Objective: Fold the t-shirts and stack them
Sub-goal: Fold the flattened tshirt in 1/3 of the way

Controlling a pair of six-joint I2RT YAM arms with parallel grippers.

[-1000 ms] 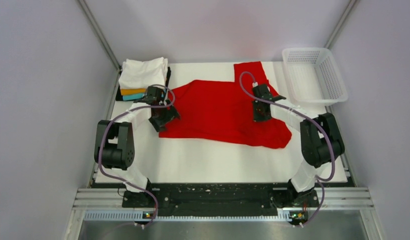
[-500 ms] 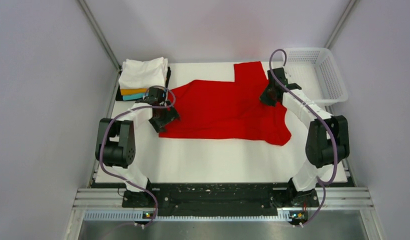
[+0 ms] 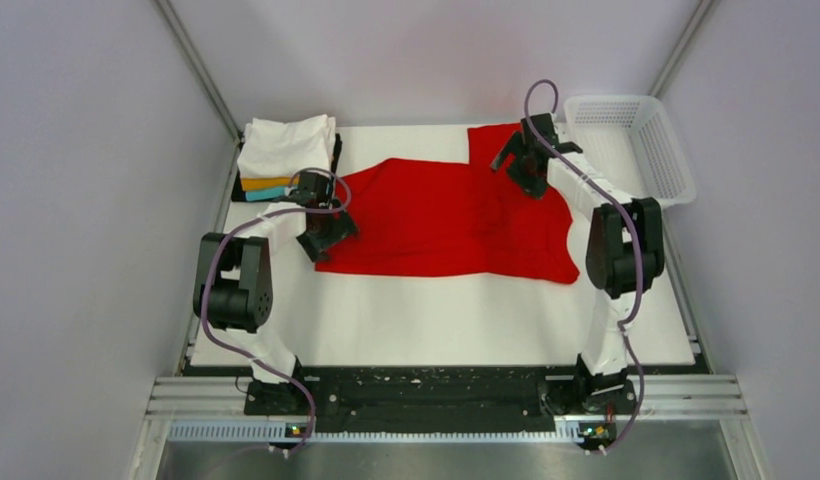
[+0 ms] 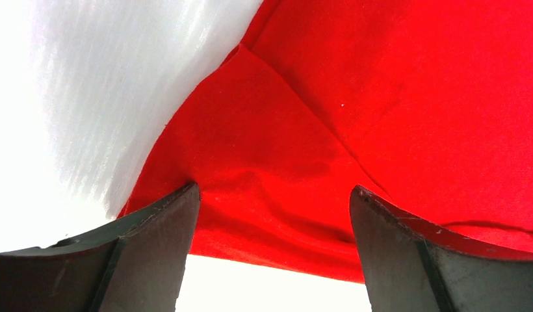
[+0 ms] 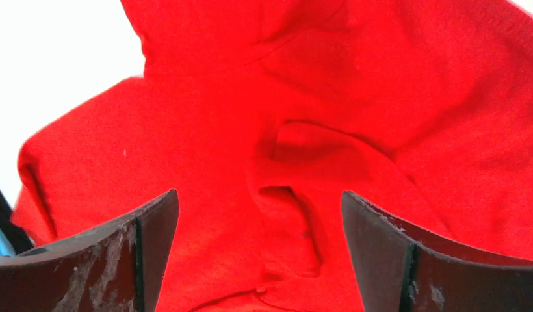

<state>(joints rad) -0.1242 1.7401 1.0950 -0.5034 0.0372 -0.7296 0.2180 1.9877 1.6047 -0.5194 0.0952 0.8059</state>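
Progress is judged partial. A stack of folded t-shirts (image 3: 284, 150) stands at the upper left of the overhead view, white on top with orange, teal and black edges showing beneath; that portion appears finished. One plain bright red cloth t-shirt (image 3: 436, 220) lies folded in half lengthwise across the middle of the white surface (image 3: 436, 320), not yet fully folded. Its lower edge runs roughly straight, one sleeve projects toward the upper right, and the cloth near that sleeve is rumpled. The left fingers (image 4: 153, 240) are spread wide at the shirt's left edge with red cloth lying between and below them. They grip nothing, and contact with the cloth cannot be confirmed. The right fingers (image 5: 121, 260) are likewise spread wide over the creased fabric at the shirt's upper right, holding nothing. A white plastic mesh basket (image 3: 671, 160) sits at the upper right, apart from the shirt. Left to do, in my assessment: flatten the red shirt, finish folding it, and place it on the stack.
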